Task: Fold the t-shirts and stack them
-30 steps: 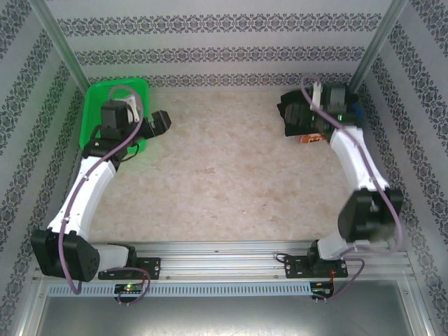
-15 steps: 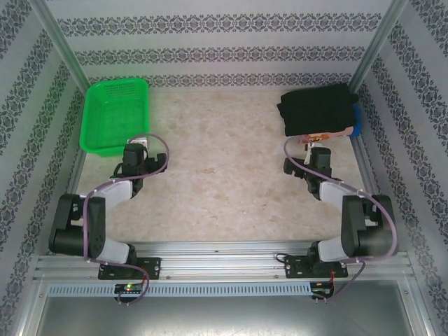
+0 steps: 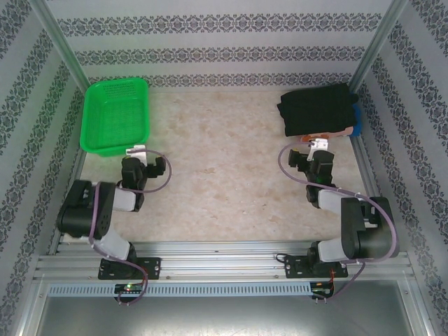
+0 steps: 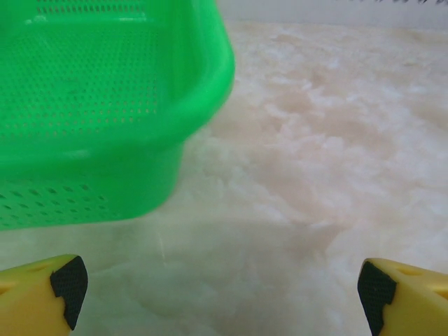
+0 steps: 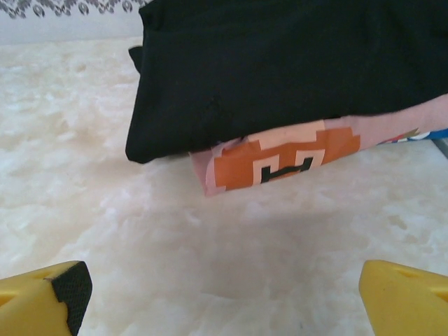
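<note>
Neatly stacked t-shirts (image 3: 318, 112) (black uppermost)

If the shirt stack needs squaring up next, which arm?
Right. The right tool, open, faces the t-shirt stack close ahead. The left tool faces the green basket, across the table from the stack.
</note>
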{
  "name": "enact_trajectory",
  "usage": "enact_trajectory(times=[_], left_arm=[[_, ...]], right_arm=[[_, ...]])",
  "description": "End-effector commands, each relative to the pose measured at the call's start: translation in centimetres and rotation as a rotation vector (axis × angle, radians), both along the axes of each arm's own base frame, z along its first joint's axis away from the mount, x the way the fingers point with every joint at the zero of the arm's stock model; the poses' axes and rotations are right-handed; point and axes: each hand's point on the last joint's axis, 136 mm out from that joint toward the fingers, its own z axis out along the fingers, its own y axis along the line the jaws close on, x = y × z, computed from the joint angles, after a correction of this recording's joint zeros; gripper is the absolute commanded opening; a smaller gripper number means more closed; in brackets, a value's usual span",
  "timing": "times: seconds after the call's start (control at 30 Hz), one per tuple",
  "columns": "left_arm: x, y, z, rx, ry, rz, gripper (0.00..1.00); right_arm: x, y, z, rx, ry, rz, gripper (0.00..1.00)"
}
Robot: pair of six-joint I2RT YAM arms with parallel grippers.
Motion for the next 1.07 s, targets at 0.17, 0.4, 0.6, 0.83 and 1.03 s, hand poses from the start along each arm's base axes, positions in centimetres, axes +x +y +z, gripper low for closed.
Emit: enact_trajectory(times=[0.17,0.4,0.6,0.83,1.03], left_arm=[[-3.8,1.4,4.5,0.099,-0.107,0.034,1.00],[-1.3,0.9,0.1,0.083,-0.130,0.006,1.00],[-0.8,1.0,-0.8,0.068,-0.030,0.005,1.00],[-0.4,1.2,-0.7,0.073,-0.034,0.013,1.00],[-0.4,1.4,-0.9,0.069,-0.022,0.029,1.00]], right_arm=[[0.2,-0.1,0.4,-0.022,-0.114,-0.026,0.98],[0.3,0.0,0.5,-0.031,-0.109,-0.024,0.98],[0.4,0.3,0.4,-0.042,-0.099,-0.015,0.98],[0.5,0.3,0.3,-0.037,-0.095,-0.012,0.98],[0.4,0.3,0.4,-0.034,-0.099,-0.007,0.98]])
